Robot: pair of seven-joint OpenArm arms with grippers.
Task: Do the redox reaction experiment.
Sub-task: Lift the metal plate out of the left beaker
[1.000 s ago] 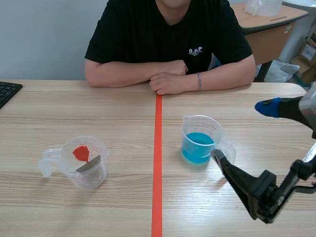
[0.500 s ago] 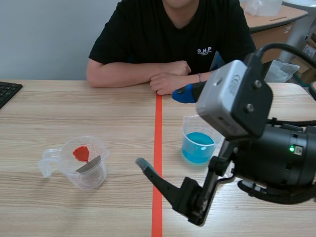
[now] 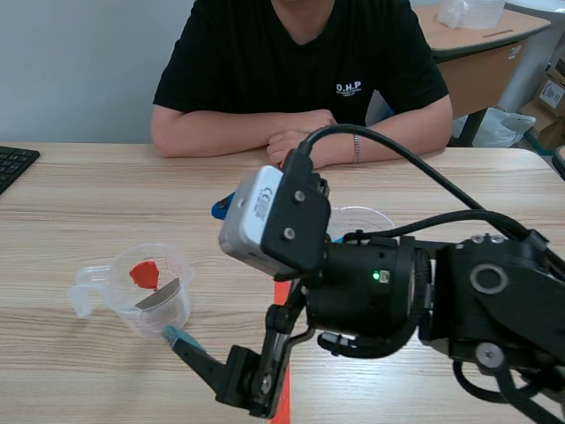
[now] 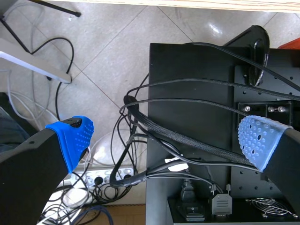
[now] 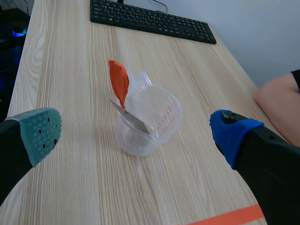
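The right gripper [image 5: 136, 133], fingers spread wide, sits just short of the clear plastic measuring cup [image 5: 147, 119] on the wooden tabletop [image 5: 70, 70], so a misjudged closing could tip it and spill the orange-handled metal strip [image 5: 118, 79] leaning inside.
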